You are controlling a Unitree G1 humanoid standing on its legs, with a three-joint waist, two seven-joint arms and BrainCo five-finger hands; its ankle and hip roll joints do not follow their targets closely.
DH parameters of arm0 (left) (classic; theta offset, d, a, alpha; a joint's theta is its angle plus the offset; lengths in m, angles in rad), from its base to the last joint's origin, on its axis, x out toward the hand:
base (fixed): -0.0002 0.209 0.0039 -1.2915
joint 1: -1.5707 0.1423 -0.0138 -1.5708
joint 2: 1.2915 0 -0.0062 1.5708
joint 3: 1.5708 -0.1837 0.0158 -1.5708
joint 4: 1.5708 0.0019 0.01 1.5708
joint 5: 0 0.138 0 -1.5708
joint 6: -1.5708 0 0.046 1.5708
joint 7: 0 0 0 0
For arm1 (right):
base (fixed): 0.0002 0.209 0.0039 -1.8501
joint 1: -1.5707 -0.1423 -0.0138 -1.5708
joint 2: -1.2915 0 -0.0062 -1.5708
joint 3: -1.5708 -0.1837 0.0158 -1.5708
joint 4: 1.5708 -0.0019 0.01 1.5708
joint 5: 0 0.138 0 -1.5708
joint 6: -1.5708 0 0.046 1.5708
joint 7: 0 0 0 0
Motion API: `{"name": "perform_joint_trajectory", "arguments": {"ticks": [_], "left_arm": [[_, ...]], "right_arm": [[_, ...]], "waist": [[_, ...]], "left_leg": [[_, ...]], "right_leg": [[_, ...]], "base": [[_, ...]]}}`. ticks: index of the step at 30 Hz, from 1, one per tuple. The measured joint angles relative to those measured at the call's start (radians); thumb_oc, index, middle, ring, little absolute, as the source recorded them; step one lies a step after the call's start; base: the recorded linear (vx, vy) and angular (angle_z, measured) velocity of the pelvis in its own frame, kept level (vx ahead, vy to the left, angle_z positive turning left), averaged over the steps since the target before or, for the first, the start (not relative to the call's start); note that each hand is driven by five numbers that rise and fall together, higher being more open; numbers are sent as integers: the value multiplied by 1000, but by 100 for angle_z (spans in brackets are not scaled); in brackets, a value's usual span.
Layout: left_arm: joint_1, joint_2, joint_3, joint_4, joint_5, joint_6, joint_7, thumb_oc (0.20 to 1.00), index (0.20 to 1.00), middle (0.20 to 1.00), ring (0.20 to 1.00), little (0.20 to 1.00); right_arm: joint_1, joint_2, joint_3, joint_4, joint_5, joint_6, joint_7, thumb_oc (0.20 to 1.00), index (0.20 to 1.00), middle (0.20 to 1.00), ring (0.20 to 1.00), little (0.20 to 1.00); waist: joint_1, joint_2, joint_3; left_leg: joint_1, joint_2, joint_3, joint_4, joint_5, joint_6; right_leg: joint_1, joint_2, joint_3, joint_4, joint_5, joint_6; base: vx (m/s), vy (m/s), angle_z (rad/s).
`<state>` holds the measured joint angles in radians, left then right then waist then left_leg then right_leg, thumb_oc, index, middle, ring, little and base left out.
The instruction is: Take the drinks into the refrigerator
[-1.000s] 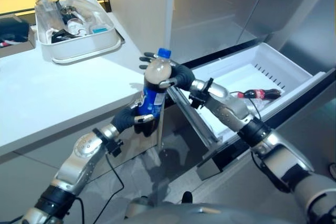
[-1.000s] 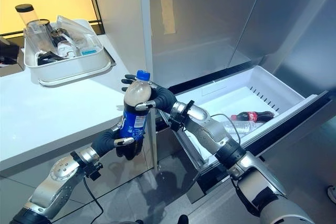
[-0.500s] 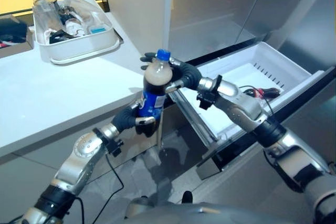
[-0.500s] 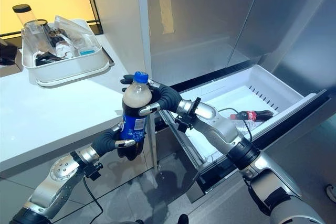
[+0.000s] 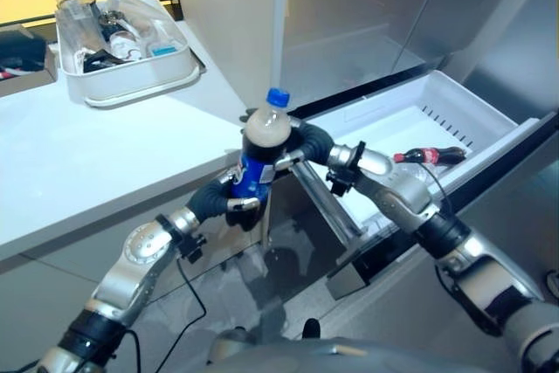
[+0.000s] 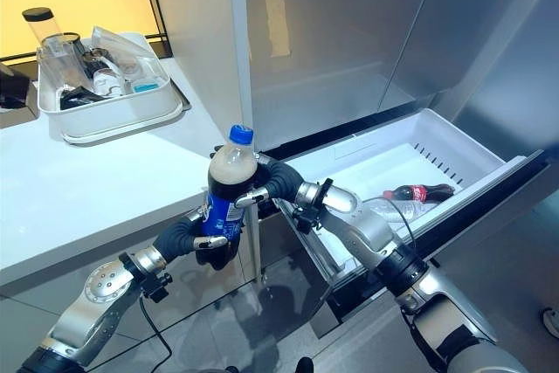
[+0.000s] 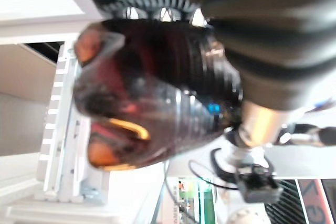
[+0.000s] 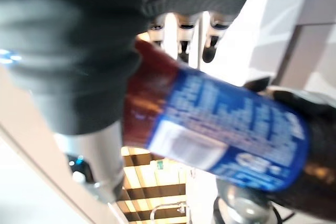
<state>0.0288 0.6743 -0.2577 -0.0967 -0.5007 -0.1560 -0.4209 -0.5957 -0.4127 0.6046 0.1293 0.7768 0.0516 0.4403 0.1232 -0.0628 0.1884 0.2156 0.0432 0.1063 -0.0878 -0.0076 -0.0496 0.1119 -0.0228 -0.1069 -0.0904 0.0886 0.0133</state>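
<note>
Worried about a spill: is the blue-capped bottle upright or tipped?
Nearly upright: the bottle stands cap up, leaning slightly, with the left hand at its base and the right hand round its shoulder.

Clear glossy plastic on the cola bottle [image 5: 260, 150], with a shiny blue film label and a ridged blue plastic cap. Smooth matt white plastic for the freezer drawer [image 5: 489, 124] and the dish tub [image 5: 131, 76]. Brushed metal on the refrigerator door [image 6: 349, 24]. Matt white countertop [image 5: 79, 163].
</note>
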Motion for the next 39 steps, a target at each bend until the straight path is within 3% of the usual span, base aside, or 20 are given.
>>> {"name": "perform_joint_trajectory", "arguments": {"ticks": [21, 39], "left_arm": [[-1, -28, 0, 0, -2, 0, 15, 200, 200, 200, 200, 200], [-4, -29, 1, 0, -25, -15, 9, 200, 200, 200, 200, 200]], "right_arm": [[16, 48, 39, 34, 4, 6, 0, 1000, 1000, 1000, 1000, 1000], [6, 75, 41, 34, 100, 5, -23, 1000, 1000, 1000, 1000, 1000]], "waist": [[2, 2, -1], [6, 6, -3]], "left_leg": [[-1, 0, -3, 0, 1, 0], [-1, 0, 0, 0, 1, 0]], "right_leg": [[0, -1, -4, 0, 0, 0], [-2, 0, -2, 0, 0, 0]], "base": [[0, 0, 0], [0, 0, 0]]}}
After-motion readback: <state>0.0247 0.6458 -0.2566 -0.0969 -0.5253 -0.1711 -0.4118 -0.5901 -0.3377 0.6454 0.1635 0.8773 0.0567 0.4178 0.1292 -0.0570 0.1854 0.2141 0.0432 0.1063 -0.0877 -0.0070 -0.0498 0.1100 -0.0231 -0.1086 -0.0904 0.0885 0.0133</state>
